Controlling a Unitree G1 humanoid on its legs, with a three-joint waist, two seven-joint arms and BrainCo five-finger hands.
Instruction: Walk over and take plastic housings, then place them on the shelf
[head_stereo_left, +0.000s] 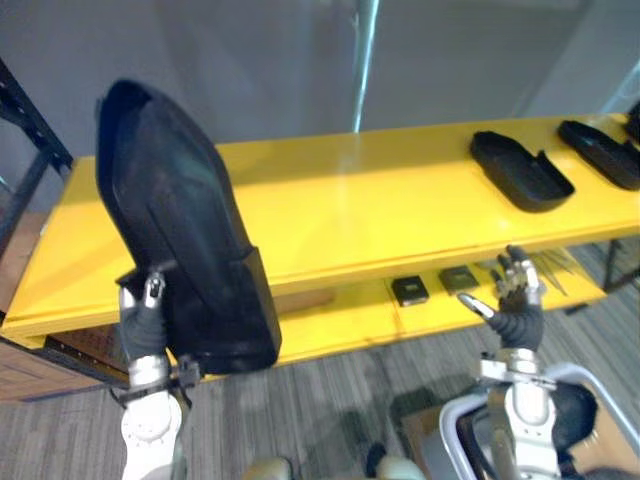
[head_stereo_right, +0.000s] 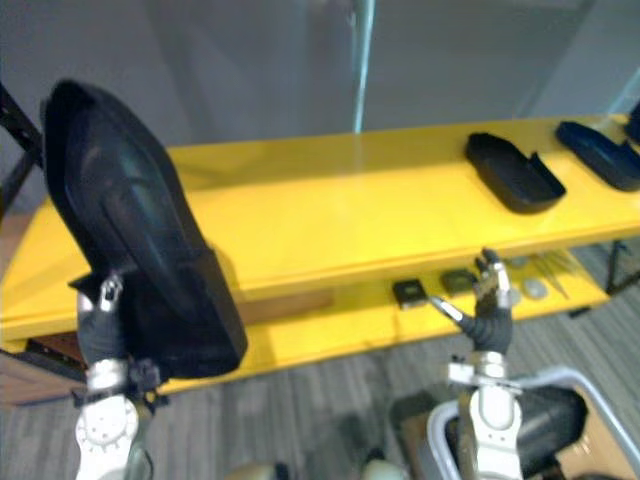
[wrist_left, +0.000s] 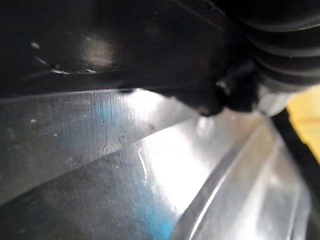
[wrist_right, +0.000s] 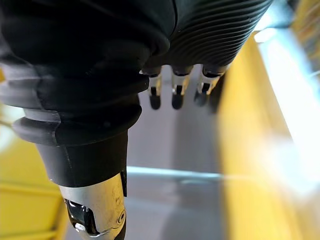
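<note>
Left eye view: left hand (head_stereo_left: 146, 305) grips a big black plastic housing (head_stereo_left: 185, 220) by its lower end, thumb on the near face and fingers hidden behind it. The housing stands upright, leaning back, held in the air in front of the left end of the yellow shelf (head_stereo_left: 350, 210), not resting on it. Three more flat black housings (head_stereo_left: 520, 170) already lie on the top board at the right end. Right hand (head_stereo_left: 515, 295) is low on the right, fingers straight and spread, empty. Small dark square parts (head_stereo_left: 410, 290) sit on the lower board.

Right eye view: same layout. The bare left-to-middle part of the top board is free.

Left wrist view: a glossy dark surface very close, likely the held housing. Can't read the fingers here.

Right wrist view: straight fingers (wrist_right: 172, 97), nothing between them, yellow board edge beside them.

Step, as I read it: pick-up done, placing under way. Next: carry the housing over the board's front edge, lay it flat on the free area, then let go. The lower end has to clear the edge first.
</note>
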